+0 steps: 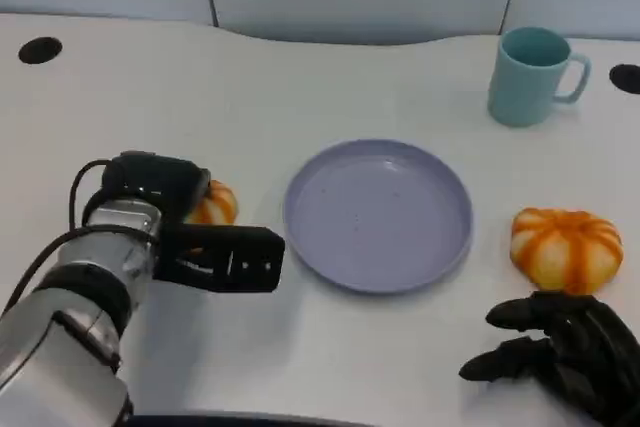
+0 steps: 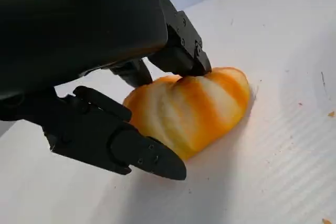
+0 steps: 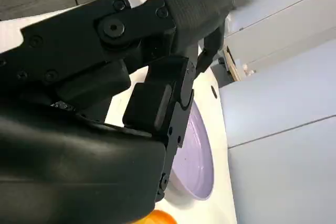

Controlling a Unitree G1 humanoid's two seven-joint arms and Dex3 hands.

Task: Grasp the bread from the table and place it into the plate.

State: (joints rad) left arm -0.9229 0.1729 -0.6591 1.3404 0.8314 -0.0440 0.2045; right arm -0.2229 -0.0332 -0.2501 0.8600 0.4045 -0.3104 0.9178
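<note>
A lilac plate (image 1: 378, 212) lies at the table's middle. Left of it an orange-and-white bread (image 1: 213, 205) rests on the table, half hidden under my left hand (image 1: 185, 227). In the left wrist view that bread (image 2: 191, 108) sits between my fingers (image 2: 181, 51), which touch its top, and the thumb (image 2: 131, 148) against its lower side. A second striped bread (image 1: 565, 247) lies right of the plate. My right hand (image 1: 560, 352) rests just in front of it, fingers apart, holding nothing. The right wrist view shows the plate (image 3: 197, 156) beyond that hand's fingers (image 3: 173, 35).
A teal mug (image 1: 532, 75) stands at the back right. Two dark holes (image 1: 40, 49) sit in the tabletop near the far corners. A grey wall runs along the back edge. Bare white table lies in front of the plate.
</note>
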